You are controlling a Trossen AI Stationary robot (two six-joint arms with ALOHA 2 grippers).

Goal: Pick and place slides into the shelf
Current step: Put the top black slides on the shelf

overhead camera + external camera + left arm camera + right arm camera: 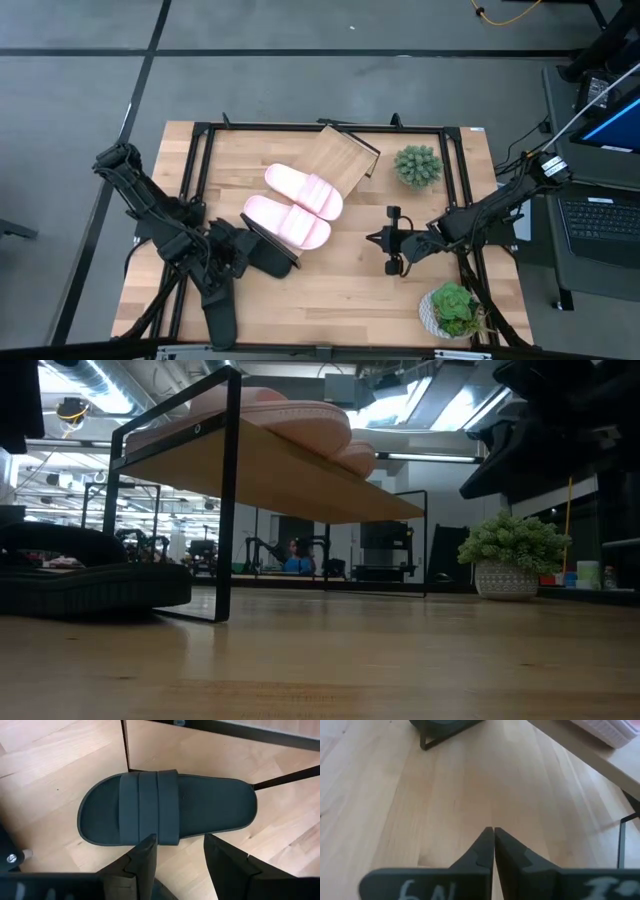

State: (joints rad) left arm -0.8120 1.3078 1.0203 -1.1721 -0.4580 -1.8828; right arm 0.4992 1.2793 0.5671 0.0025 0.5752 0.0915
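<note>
The shelf point(345, 160), a light wood board on a thin black metal frame, is carrying two pale pink wide-strap slides point(300, 205). A black wide-strap slide point(165, 810) is lying on the table at the shelf's left end. The left gripper point(180, 851) is hovering released just above it. The right gripper point(493, 847) is waiting clenched and empty, clear of the shelf. Risk: the frame leg beside the slide could snag it during lifting.
</note>
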